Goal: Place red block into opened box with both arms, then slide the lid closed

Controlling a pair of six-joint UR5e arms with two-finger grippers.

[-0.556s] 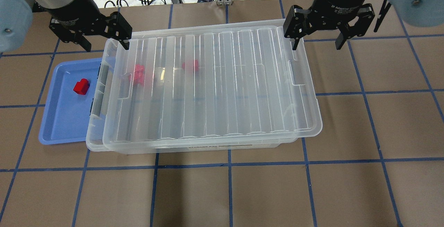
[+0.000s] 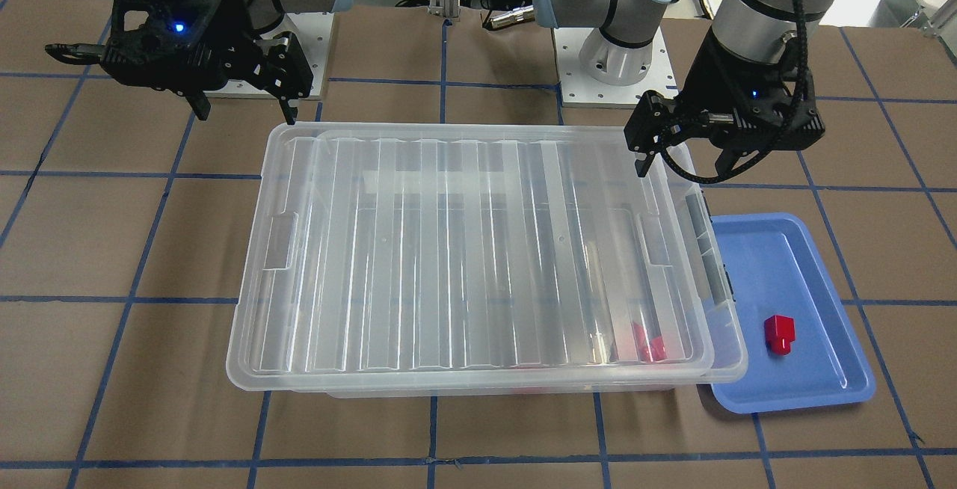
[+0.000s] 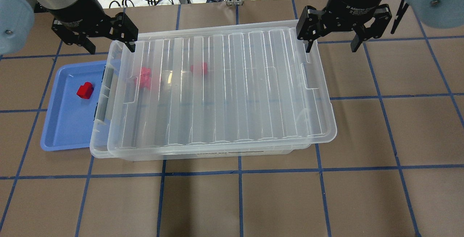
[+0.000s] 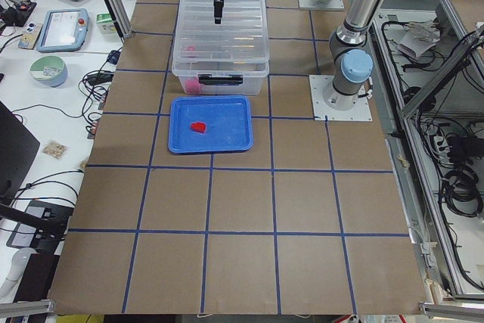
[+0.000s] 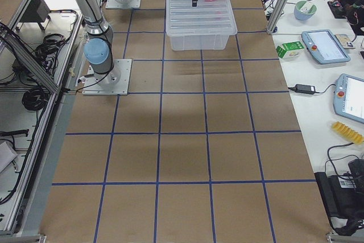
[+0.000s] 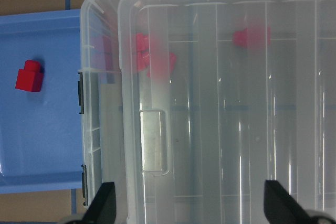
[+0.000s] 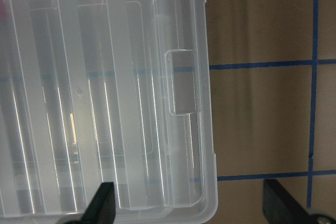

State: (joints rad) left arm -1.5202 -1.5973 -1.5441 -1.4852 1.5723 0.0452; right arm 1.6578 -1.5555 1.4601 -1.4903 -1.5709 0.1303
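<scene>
Box (image 3: 99, 141) work is not done yet. It is big and clear and sits at the far middle of the table (image 3: 232, 200). The lid (image 3: 224, 88) lies flat on top and covers nearly all of it. But the lid sits a bit too far right. It sticks out past the right end of the box, and a thin strip at the left end is open. I think the lid needs one more push to the left to close all the way.

The blue tray (image 3: 69, 128) lies just beside the left end of the box. The left claw (image 3: 110, 46) hangs over the far left corner of the lid. The right claw (image 3: 331, 46) hangs at the far right corner. Both claws are spread wide and hold nothing.

Some red blocks (image 3: 145, 77) show through the lid, inside the box near its left end. One red block (image 3: 85, 90) sits alone on the tray. I cannot tell if it must go in too.
</scene>
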